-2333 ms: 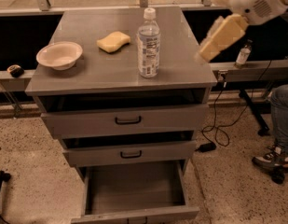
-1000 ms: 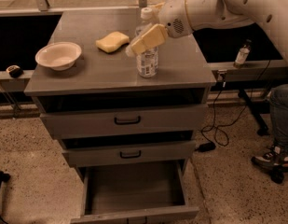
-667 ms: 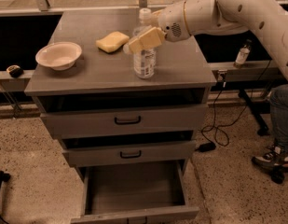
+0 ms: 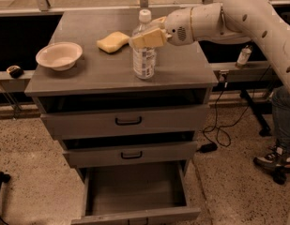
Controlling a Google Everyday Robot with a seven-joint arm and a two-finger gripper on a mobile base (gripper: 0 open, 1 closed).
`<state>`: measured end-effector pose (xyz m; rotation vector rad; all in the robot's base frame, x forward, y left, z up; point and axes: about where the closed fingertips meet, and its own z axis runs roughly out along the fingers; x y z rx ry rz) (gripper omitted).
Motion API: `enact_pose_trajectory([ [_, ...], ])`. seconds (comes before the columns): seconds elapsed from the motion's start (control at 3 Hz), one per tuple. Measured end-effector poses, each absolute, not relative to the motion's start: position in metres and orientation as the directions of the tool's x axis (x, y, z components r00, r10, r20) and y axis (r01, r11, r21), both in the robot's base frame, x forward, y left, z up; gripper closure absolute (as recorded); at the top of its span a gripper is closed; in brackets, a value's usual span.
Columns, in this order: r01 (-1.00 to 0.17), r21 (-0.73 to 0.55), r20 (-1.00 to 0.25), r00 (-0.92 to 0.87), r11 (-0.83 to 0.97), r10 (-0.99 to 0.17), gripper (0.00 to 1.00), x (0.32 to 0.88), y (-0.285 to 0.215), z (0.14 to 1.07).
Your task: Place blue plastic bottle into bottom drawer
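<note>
The blue plastic bottle point(image 4: 144, 62), clear with a white cap and a printed label, stands upright on the grey cabinet top point(image 4: 182, 69), near the middle. My gripper point(image 4: 147, 35) reaches in from the right and sits at the bottle's upper part, just under the cap, covering its shoulder. The bottom drawer point(image 4: 135, 191) is pulled out below the cabinet front, and I see nothing in it.
A white bowl point(image 4: 58, 55) sits at the left of the top and a yellow sponge point(image 4: 113, 41) behind the bottle. The two upper drawers point(image 4: 128, 121) with black handles stand slightly ajar. A person's shoe point(image 4: 271, 161) and cables point(image 4: 219, 130) lie on the floor at right.
My arm swung in from the far right to the bottle and now sits against its upper part. The bottle has shifted slightly to the left on the top.
</note>
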<state>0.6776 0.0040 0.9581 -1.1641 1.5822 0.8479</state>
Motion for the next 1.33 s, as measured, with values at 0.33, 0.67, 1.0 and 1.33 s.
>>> enact_pose_trajectory([
  [0.33, -0.978, -0.111, -0.976, 0.075, 0.174, -0.203, 0.95, 0.634, -0.018, 0.998],
  [0.67, -0.970, -0.244, -0.943, 0.234, 0.011, -0.237, 1.00, 0.566, -0.014, 1.007],
  [1.0, -0.973, -0.216, -0.910, 0.230, -0.080, -0.346, 1.00, 0.531, -0.001, 0.958],
  [1.33, -0.978, -0.186, -0.912, 0.209, -0.098, -0.353, 1.00, 0.525, 0.005, 0.943],
])
